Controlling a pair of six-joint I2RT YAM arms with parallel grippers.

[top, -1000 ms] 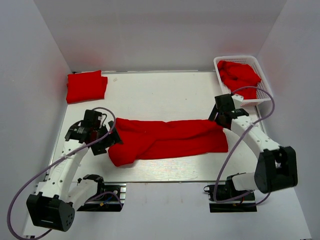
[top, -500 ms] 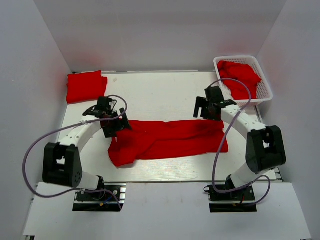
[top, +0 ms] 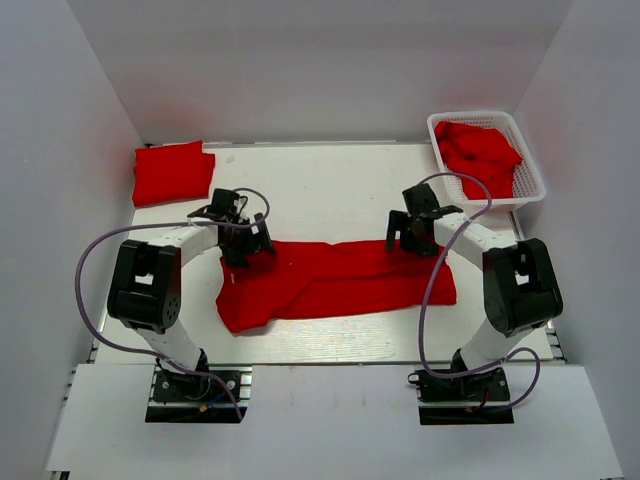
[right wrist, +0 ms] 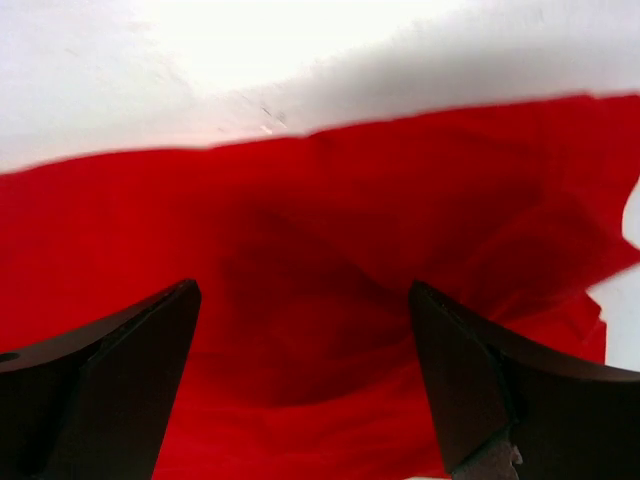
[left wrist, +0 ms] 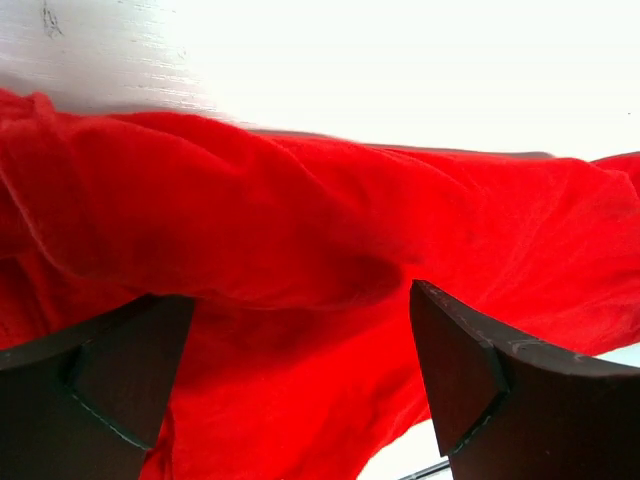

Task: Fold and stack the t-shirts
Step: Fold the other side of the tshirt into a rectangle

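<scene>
Nearest to me, just under both hands, the long red t-shirt [top: 340, 282] lies stretched on the table [top: 320, 190]. My left gripper [top: 250, 243] and right gripper [top: 408, 238] hang low over its far edge, one at each end, both with jaws wide apart and nothing between them. Farther back, beyond the left gripper and to its outer side, a folded t-shirt [top: 172, 172] lies in the corner, and beyond the right gripper the white basket [top: 527, 185] holds more crumpled t-shirts [top: 478, 150].

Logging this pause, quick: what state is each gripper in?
Left gripper: open, holding nothing, over the flat t-shirt.
Right gripper: open, holding nothing, over the same t-shirt.
</scene>
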